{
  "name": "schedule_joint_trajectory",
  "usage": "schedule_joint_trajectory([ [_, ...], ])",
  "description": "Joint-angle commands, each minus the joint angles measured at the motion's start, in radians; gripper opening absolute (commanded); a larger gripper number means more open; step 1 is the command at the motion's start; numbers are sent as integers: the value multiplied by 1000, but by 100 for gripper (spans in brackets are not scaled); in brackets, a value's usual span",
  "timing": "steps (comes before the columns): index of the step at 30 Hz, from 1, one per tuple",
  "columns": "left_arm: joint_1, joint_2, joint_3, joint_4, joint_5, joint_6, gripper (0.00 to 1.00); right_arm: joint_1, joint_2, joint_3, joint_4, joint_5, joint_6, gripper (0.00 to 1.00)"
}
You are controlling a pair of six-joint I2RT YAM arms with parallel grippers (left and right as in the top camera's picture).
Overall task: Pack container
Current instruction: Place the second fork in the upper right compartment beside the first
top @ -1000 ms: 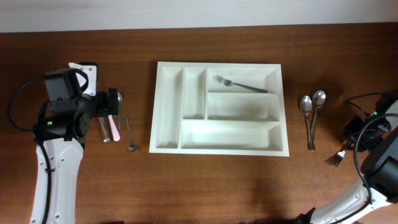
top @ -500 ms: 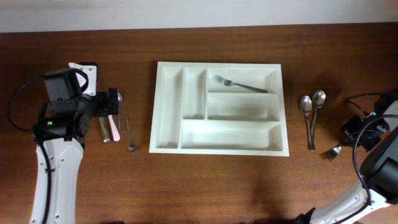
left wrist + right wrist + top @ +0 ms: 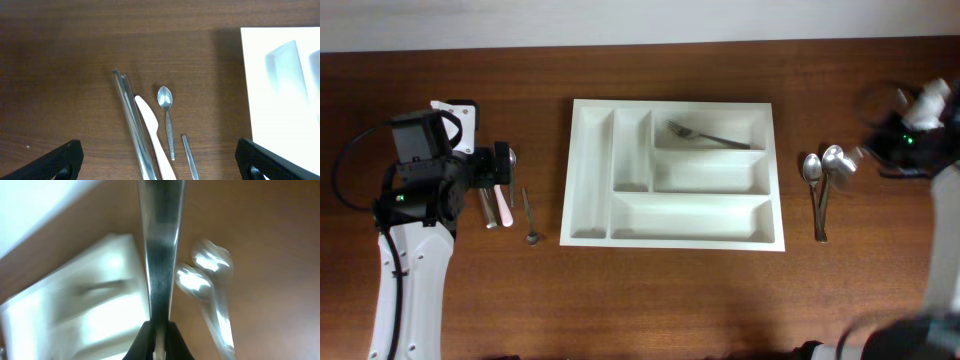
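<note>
**Two arms, one container, loose cutlery**

- **Left arm:** white links at 9 o'clock of the container, wrist facing down. The black fingers of the left gripper (image 3: 160, 161) are spread wide, holding nothing.
- **Below the left gripper:** a flat steel handle (image 3: 131, 120) with a smooth white plastic knife (image 3: 152, 135) just beside it. There is also a small teaspoon (image 3: 166, 115) and a thin steel stem (image 3: 189, 157).
- **Right arm:** blurred, at 2 o'clock of the container. The right gripper (image 3: 158, 342) is clamped on a flat, polished steel utensil (image 3: 160, 255), whose far end is out of view.
- **Beyond the right gripper:** two glossy spoons (image 3: 820, 185) lie side by side on the brown wood-grain table (image 3: 650, 300).
- **Container (image 3: 670, 102):** white moulded plastic, rectangular, five compartments, at table centre. A steel fork (image 3: 708, 136) lies in its 1 o'clock compartment.
</note>
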Motion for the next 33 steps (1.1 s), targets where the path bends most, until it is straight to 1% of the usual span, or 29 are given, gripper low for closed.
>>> schedule_joint_trajectory([
  [1, 4, 3, 23, -1, -3, 13, 99, 231, -73, 15, 27, -81, -285, 4],
  [3, 4, 3, 23, -1, -3, 13, 99, 362, -76, 15, 34, -80, -475, 4],
  [5, 4, 3, 23, -1, -3, 13, 99, 499, -61, 12, 28, -67, -702, 4],
  [7, 4, 3, 23, -1, -3, 13, 99, 599, -31, 8, 33, 10, -856, 4],
  [9, 4, 3, 23, -1, -3, 13, 99, 666, 13, 8, 40, 100, -975, 4],
  [11, 4, 3, 23, -1, -3, 13, 99, 703, 69, 8, 61, 165, -1099, 4],
  [14, 4, 3, 23, -1, -3, 13, 99, 712, 156, 8, 106, 209, -1271, 4],
  [15, 4, 3, 23, -1, -3, 13, 99, 707, 189, 8, 134, 224, -1303, 4],
  [18, 4, 3, 23, -1, -3, 13, 99, 681, 292, 8, 234, 275, -1345, 4],
  [21, 4, 3, 23, -1, -3, 13, 99, 639, 390, 8, 352, 301, -1348, 4],
  [24, 4, 3, 23, -1, -3, 13, 99, 611, 453, 8, 412, 296, -1348, 4],
  [27, 4, 3, 23, -1, -3, 13, 99, 593, 485, 8, 436, 295, -1347, 4],
  [28, 4, 3, 23, -1, -3, 13, 99, 587, 494, 8, 450, 298, -1334, 18],
  [29, 4, 3, 23, -1, -3, 13, 99, 583, 494, 8, 458, 299, -1317, 28],
  [30, 4, 3, 23, -1, -3, 13, 99, 579, 496, 8, 476, 299, -1281, 33],
  [33, 4, 3, 23, -1, -3, 13, 99, 570, 491, 12, 523, 299, -1162, 34],
])
